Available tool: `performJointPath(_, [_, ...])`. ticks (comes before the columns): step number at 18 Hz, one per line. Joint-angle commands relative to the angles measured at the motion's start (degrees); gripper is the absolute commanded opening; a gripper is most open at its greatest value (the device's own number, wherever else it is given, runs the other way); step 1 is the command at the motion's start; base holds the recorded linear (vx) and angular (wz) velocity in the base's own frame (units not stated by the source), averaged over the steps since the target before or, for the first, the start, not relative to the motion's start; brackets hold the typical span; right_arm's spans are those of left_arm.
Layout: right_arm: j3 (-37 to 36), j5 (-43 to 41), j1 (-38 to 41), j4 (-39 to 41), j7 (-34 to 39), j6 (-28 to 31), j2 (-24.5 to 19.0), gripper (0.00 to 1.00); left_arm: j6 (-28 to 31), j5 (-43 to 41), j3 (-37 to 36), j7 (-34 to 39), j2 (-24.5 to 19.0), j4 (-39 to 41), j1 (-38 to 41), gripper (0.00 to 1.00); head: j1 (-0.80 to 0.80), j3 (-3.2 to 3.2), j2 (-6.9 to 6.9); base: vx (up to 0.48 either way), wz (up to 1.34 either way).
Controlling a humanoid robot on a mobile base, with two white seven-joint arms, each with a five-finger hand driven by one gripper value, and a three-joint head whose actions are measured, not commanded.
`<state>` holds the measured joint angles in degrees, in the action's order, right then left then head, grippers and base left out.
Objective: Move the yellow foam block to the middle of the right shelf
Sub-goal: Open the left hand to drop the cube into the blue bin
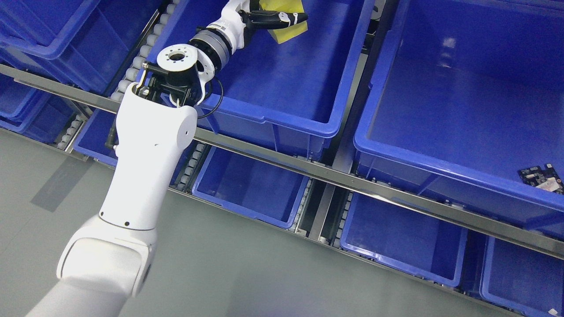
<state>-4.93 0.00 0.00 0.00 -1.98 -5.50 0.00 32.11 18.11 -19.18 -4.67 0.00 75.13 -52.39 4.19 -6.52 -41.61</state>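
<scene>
Over the middle bin, left hand has its fingers open, letting go of the foam block near the bin's far end. Foam likely light, soft, compressible; grip across flat faces, moderate squeeze. Right bin lies alongside.

yellow foam block | tilted, partly hidden (top cut by frame edge) | let go above blue bin floor
</scene>
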Motion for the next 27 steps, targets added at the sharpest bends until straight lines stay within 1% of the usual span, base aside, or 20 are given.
performJointPath(1, [0.01,0.17,0.09,1.0,0.04,0.05,1.0,1.0,-0.56,0.09,-2.53,0.1,-1.0,-2.01,-0.52,1.0,0.0,0.0,0.0,0.0,0.0])
performJointPath(2, [0.01,0.17,0.09,1.0,0.04,0.05,1.0,1.0,-0.82,0.09,-2.18,0.19,-1.0,-1.48,-0.7,1.0,0.0,0.0,0.0,0.0,0.0])
performJointPath(3, [0.01,0.17,0.09,1.0,0.04,0.05,1.0,1.0,-3.0,0.09,-1.92,0.19,-1.0,-0.52,-0.7,1.0,0.0,0.0,0.0,0.0,0.0])
performJointPath(6, [0.01,0.17,0.09,1.0,0.04,0.05,1.0,1.0,-13.88,0.09,0.01,0.63,-1.0,2.3,-0.7,1.0,0.0,0.0,0.0,0.0,0.0])
performJointPath(7, [0.01,0.17,0.09,1.0,0.04,0.05,1.0,1.0,-16.44,0.09,1.41,0.63,-1.0,3.26,-0.7,1.0,0.0,0.0,0.0,0.0,0.0])
performJointPath(11, [0.01,0.17,0.09,1.0,0.04,0.05,1.0,1.0,-23.48,0.09,8.79,0.54,-1.0,7.65,0.7,1.0,0.0,0.0,0.0,0.0,0.0])
performJointPath(12, [-0.08,0.17,0.09,1.0,0.04,0.05,1.0,1.0,-23.67,0.09,10.46,0.46,-1.0,10.89,3.58,1.0,0.0,0.0,0.0,0.0,0.0])
performJointPath(14, [0.01,0.17,0.09,1.0,0.04,0.05,1.0,1.0,-23.76,0.09,11.53,0.37,-1.0,16.34,7.2,1.0,0.0,0.0,0.0,0.0,0.0])
performJointPath(17, [0.01,0.17,0.09,1.0,0.04,0.05,1.0,1.0,-23.76,0.09,11.36,0.72,-1.0,20.4,11.15,1.0,0.0,0.0,0.0,0.0,0.0])
performJointPath(21, [0.01,0.17,0.09,1.0,0.04,0.05,1.0,1.0,-23.59,0.0,9.6,0.89,-1.0,23.48,19.15,1.0,0.0,0.0,0.0,0.0,0.0])
performJointPath(27, [-0.08,0.17,0.09,1.0,0.04,0.05,1.0,1.0,-22.71,0.0,9.51,1.68,-1.0,23.49,19.96,1.0,0.0,0.0,0.0,0.0,0.0])
